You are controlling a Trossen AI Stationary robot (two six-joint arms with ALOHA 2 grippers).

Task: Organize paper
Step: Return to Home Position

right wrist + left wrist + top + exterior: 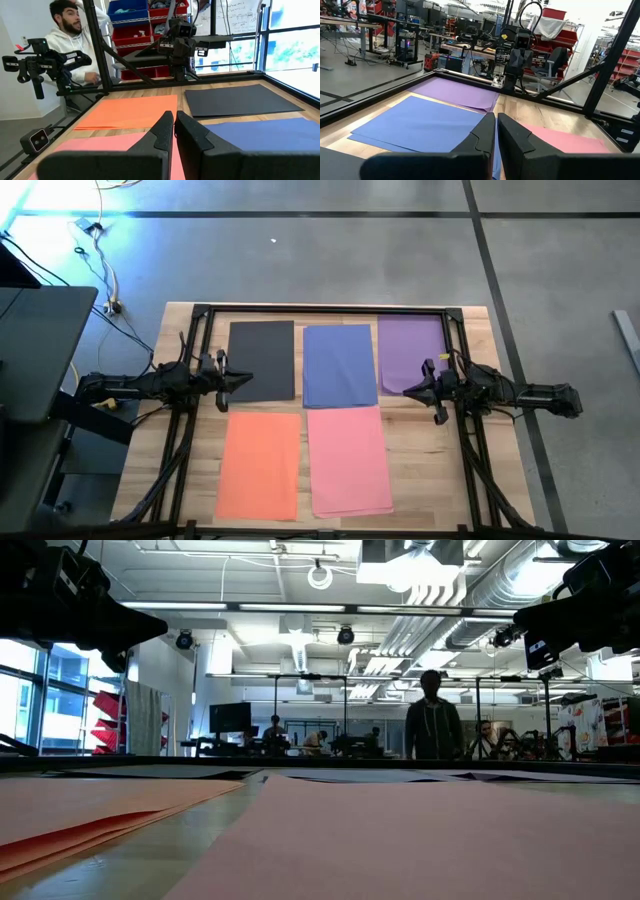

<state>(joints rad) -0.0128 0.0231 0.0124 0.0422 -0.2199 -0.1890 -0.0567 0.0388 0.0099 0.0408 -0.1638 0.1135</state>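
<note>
**Both grippers empty and clear of the paper; five colour piles on the table.**

We find the left gripper (240,383) pressed together on nothing, raised above a corner of the dark grey paper (262,360). The right gripper (412,390) is likewise closed and empty above the edge of the purple paper (408,350). To home well, we judge each arm should lift first, then draw back to its own side, so no finger drags a sheet. Count: dark grey paper, blue paper (340,365) and purple paper in one row, orange paper (260,465) and pink paper (348,460) in the other. That makes five piles on the table (420,470); sheets per pile we cannot tell.
</note>
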